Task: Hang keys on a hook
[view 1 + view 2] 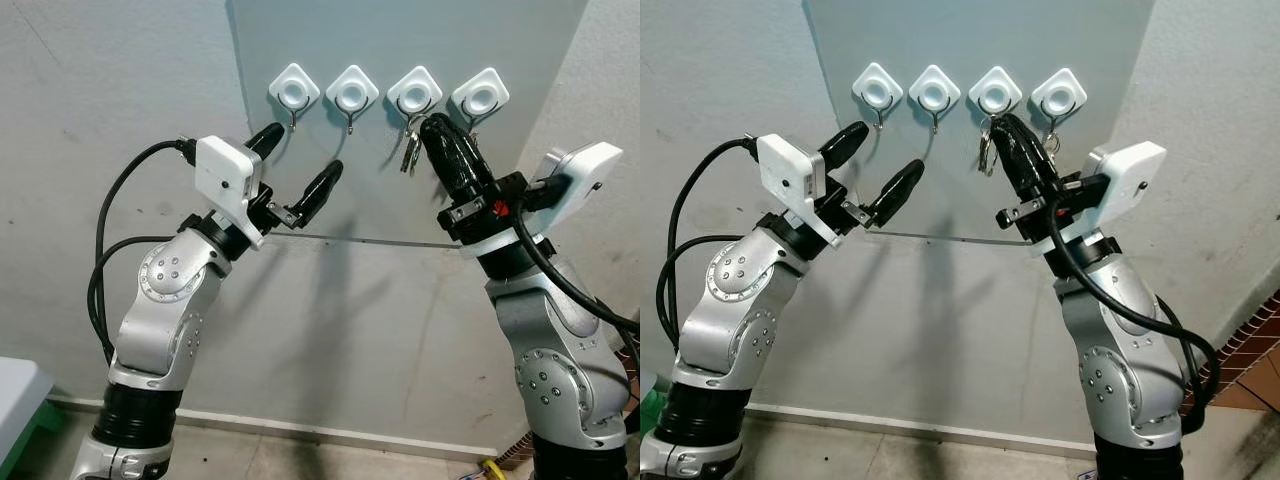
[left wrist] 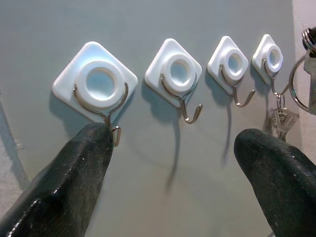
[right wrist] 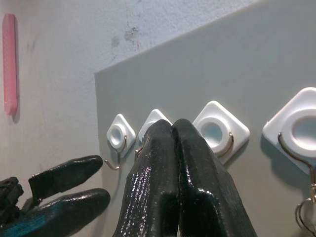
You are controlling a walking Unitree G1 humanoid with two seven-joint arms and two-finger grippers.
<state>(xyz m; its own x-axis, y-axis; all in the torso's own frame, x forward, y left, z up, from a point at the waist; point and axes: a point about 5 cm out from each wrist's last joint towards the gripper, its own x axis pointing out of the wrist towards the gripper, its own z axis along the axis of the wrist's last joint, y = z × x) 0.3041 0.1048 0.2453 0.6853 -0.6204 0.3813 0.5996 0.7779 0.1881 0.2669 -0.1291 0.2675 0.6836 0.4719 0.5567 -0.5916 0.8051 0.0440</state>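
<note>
keys in front of the hooks, right pincer closed on them

at 10 o'clock in the left eye view the left pincer (image 1: 300,165) is raised toward the wall, its 2 black fingers spread wide with nothing between them. it points at the space under hook 1 (image 1: 294,92) and hook 2 (image 1: 351,96), and in its wrist view one fingertip (image 2: 94,143) sits just beside the wire of hook 1. judging by that pose, it is parked clear of the work rather than helping.

along 12 o'clock runs the grey panel (image 1: 330,40) carrying 4 white diamond hooks in a row, each with a metal wire curl below. hooks 1 and 2 are bare. hook 3 (image 1: 415,90) is bare too; the keys (image 1: 410,150) dangle on a ring from the right pincer's tips. hook 4 (image 1: 480,95) has a small metal ring and key of its own (image 2: 282,118).

at 2 o'clock the right pincer (image 1: 432,128) reaches up toward the hooks, fingers pressed together, tips holding the key ring. the fingers meet along their visible length in the right wrist view, so the grip is at the very tip. the steep upward tilt seems meant to lift the ring over the wire's curl. my guess: the hanging is still to come.
</note>
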